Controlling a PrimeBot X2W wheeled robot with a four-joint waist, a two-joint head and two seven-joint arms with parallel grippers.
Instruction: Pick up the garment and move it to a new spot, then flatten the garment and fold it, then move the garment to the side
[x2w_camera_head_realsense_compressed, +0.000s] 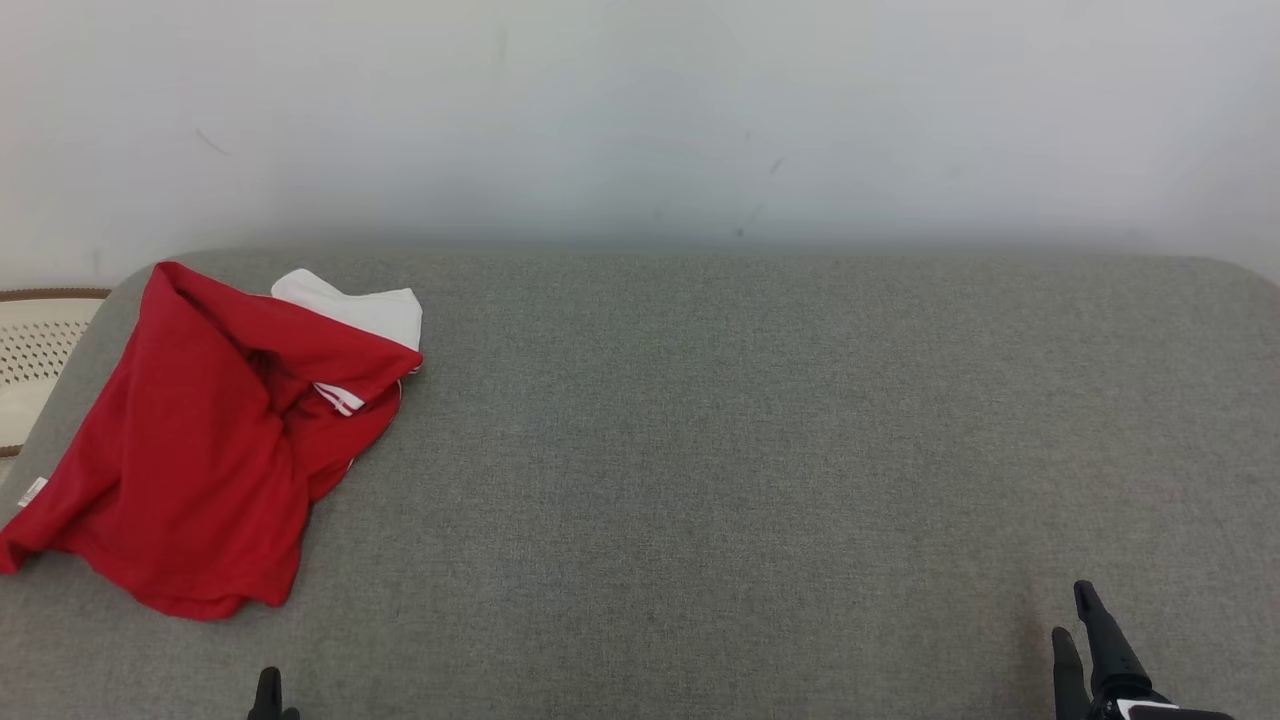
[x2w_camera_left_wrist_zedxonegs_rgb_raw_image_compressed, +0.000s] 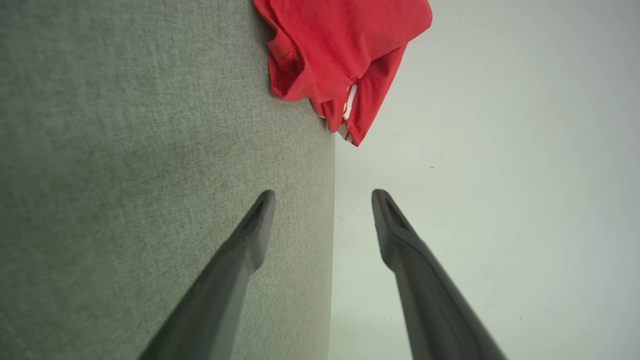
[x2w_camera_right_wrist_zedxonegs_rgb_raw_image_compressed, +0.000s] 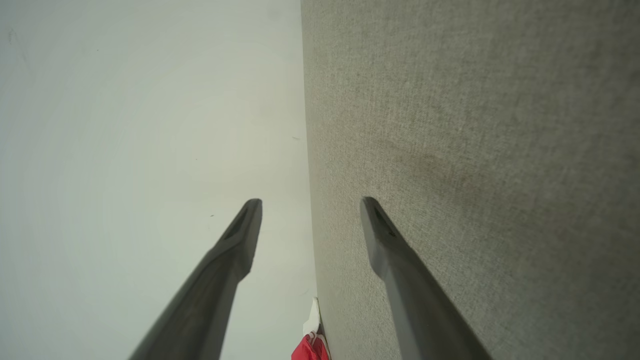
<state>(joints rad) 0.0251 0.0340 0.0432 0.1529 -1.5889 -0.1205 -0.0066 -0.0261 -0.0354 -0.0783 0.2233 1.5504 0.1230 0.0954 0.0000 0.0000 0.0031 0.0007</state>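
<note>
The garment (x2w_camera_head_realsense_compressed: 200, 440) is a red shirt with a white collar and white sleeve trim, lying crumpled at the far left of the grey fabric table (x2w_camera_head_realsense_compressed: 750, 450). Its lower left corner reaches the table's edge. My left gripper (x2w_camera_head_realsense_compressed: 268, 695) pokes up at the bottom edge, below and right of the garment. In the left wrist view the left gripper (x2w_camera_left_wrist_zedxonegs_rgb_raw_image_compressed: 322, 192) is open and holds nothing, with the garment (x2w_camera_left_wrist_zedxonegs_rgb_raw_image_compressed: 340, 50) beyond its tips. My right gripper (x2w_camera_head_realsense_compressed: 1075, 620) stands at the lower right, far from the garment. The right gripper (x2w_camera_right_wrist_zedxonegs_rgb_raw_image_compressed: 310, 200) has its fingers apart and empty; a bit of the garment (x2w_camera_right_wrist_zedxonegs_rgb_raw_image_compressed: 309, 350) shows low down.
A cream perforated basket (x2w_camera_head_realsense_compressed: 40, 350) with a brown rim sits off the table's left edge. A pale wall (x2w_camera_head_realsense_compressed: 640, 120) rises right behind the table's far edge. Bare grey cloth stretches from the garment to the right end.
</note>
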